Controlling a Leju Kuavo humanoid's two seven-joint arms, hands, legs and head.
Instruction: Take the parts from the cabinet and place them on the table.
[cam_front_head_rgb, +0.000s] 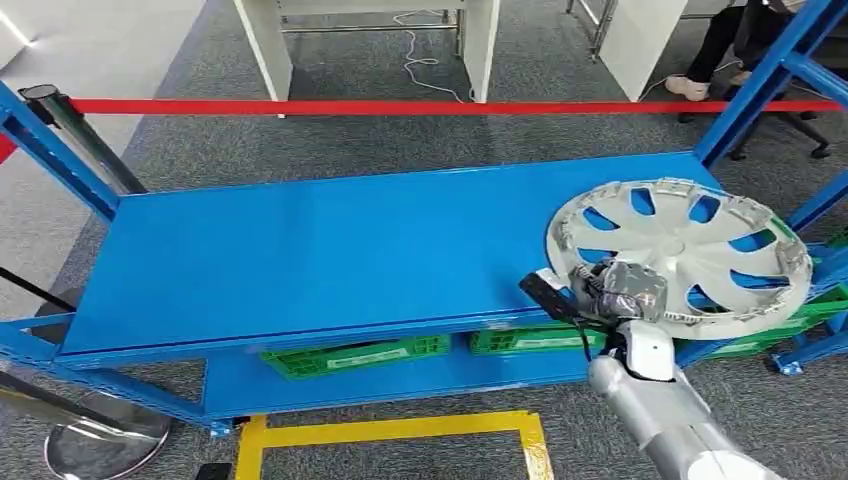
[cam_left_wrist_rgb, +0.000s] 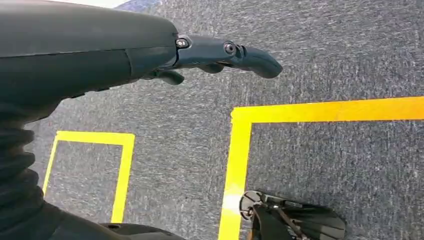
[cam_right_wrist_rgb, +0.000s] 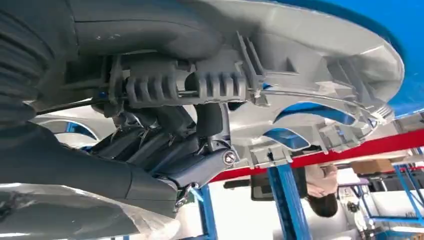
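Right now the right hand (cam_front_head_rgb: 622, 290) is gripping the hubcap (cam_front_head_rgb: 690, 250) at its near rim, where it is overhanging the front right corner of the blue shelf (cam_front_head_rgb: 300, 250); the fingers (cam_right_wrist_rgb: 165, 145) are clamped on the rim's underside, thumb on top. Meanwhile the left hand (cam_left_wrist_rgb: 220, 55) is hanging over grey carpet, fingers apart, holding nothing

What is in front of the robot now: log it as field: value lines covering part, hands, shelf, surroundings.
part: silver wheel cover, at the right end of the blue shelf top, overhanging its front edge
right hand: grips the wheel cover's near rim
left hand: hangs over grey carpet, holds nothing
lower shelf: green crates
surroundings: red barrier tape, yellow floor marking
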